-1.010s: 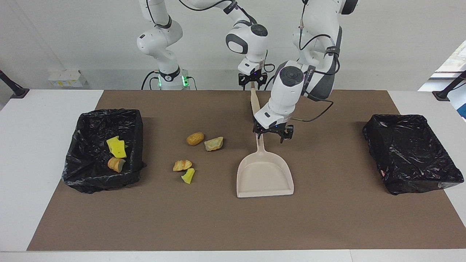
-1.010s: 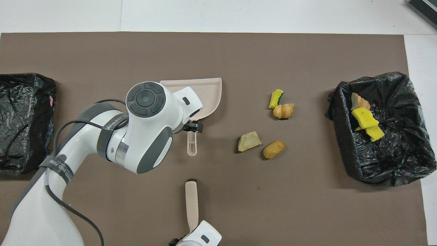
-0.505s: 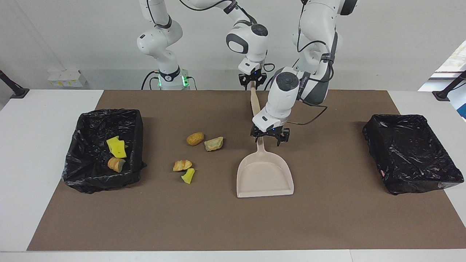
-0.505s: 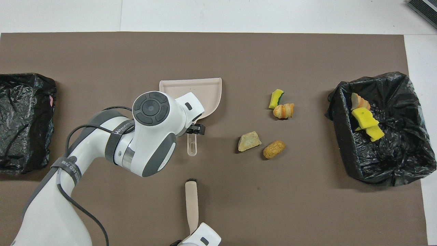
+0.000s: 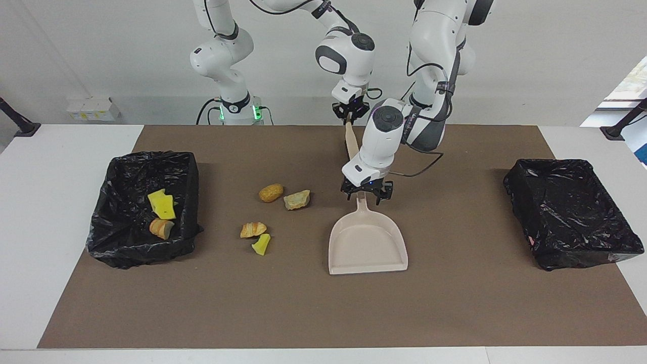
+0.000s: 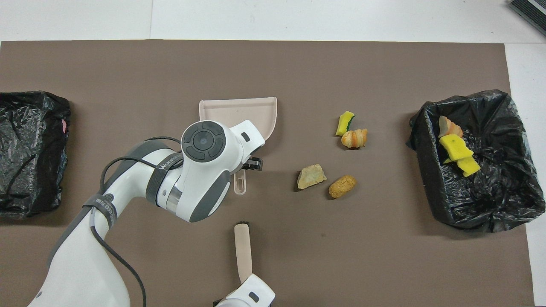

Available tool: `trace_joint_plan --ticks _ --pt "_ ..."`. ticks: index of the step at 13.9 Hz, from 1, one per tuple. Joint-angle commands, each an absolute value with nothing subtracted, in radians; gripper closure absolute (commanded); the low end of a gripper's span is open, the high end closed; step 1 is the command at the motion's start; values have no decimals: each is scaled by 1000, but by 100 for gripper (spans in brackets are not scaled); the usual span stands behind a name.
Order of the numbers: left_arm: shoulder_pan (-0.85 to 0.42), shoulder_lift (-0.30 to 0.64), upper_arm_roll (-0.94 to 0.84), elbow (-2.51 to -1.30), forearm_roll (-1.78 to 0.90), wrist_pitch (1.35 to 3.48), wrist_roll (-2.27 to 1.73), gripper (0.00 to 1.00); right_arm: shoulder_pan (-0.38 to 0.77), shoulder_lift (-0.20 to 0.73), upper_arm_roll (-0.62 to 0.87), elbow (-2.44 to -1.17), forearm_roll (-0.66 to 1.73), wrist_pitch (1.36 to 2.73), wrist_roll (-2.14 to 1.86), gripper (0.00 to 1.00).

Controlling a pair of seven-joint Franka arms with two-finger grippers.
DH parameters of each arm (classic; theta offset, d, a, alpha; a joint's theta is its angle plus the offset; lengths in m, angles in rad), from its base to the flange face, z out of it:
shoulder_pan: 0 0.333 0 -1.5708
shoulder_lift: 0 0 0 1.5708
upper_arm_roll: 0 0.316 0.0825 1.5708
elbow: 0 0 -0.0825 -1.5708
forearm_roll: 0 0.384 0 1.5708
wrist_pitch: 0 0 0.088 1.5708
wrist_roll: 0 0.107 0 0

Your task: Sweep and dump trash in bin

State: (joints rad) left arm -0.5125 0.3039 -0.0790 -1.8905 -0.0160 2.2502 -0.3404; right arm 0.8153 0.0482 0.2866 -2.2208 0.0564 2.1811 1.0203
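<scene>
Left arm has shifted twd the right arm's end in the last sec; left tool (image 5: 365, 196) now sits low over the dustpan (image 5: 366, 247) handle, jaws open astride it, nothing held yet. Right tool (image 5: 352, 115) has closed on the brush (image 5: 351, 142) handle. So I judge both tools nearly ready to sweep.

Trash: in the facing view, the lined bin (image 5: 121, 242) at 9 o'clock from the dustpan has yellow sponge pcs (image 5: 162, 203) and a bread lump (image 5: 161, 228). Between bin and dustpan lie a bread chunk (image 5: 296, 199), potato-like lump (image 5: 271, 192), croissant (image 5: 252, 229), small sponge bit (image 5: 261, 244).
</scene>
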Motion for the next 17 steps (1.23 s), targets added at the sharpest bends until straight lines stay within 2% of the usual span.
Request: trace_joint_plan --ticks 1,2,3,7,9,17 --pt "-526 301 -64 -1890 46 2231 -353 86 767 34 288 -2191 78 2120 1019 100" --pt "-526 299 -66 -1890 49 2209 -351 97 749 14 288 -2194 78 2096 1016 100" --pt "-526 299 -66 -1890 49 2198 -351 100 724 -12 287 -2195 78 2071 1012 100" --pt "-509 275 -64 -1862 139 2149 -309 100 562 -113 287 -2195 77 1945 916 100" --pt "-503 255 -51 -1858 147 2131 -159 100 503 -138 282 -2188 61 1908 853 100" --pt "-451 249 -46 -1853 147 2062 243 100 229 -69 284 -2134 -165 1871 528 100"
